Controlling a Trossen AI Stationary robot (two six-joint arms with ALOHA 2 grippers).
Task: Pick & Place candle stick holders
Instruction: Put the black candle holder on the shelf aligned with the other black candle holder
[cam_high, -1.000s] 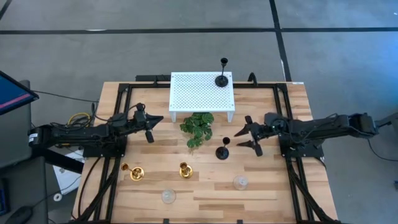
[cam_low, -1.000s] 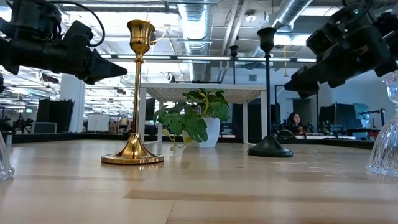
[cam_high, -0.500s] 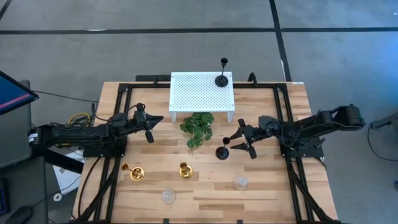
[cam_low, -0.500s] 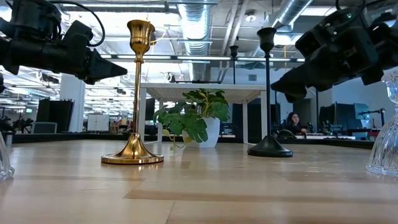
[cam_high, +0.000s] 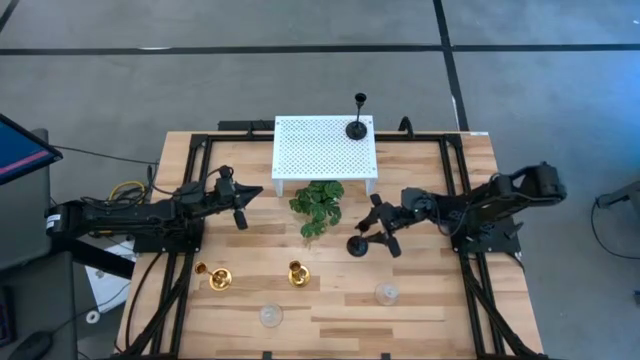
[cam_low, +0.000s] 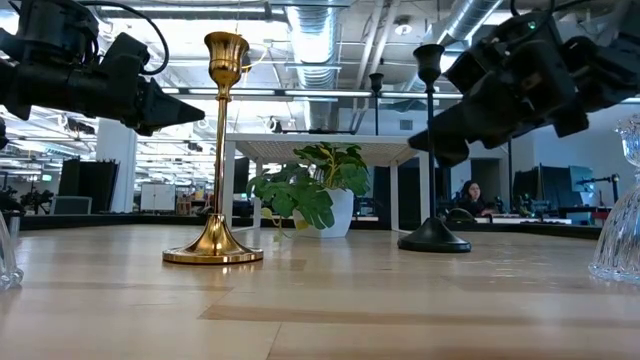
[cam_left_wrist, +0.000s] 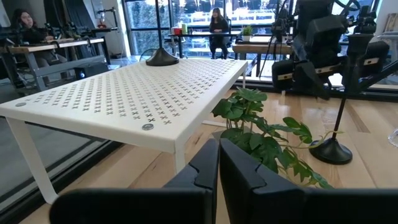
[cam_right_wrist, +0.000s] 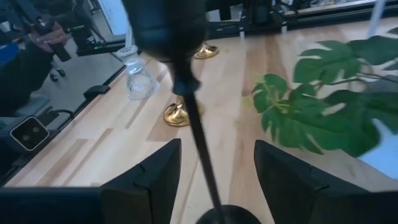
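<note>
We read no writing. Our right gripper (cam_high: 372, 228) stands partly open, fingers either side of the black candle stick holder (cam_high: 356, 244), not gripping. Our left gripper (cam_high: 243, 200) waits shut, empty.

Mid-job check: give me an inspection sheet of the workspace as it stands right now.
Surface: wooden table, white stand at the back.
Job's things: one black holder on the stand; second black holder, two gold holders, two glass holders on the table.
Clutter: plant.
Grippers: right gripper open, jaws either side of the second black holder's stem; left gripper shut, idle.
Cables: yellow bundle at left edge.
Surroundings: seated people behind.
</note>
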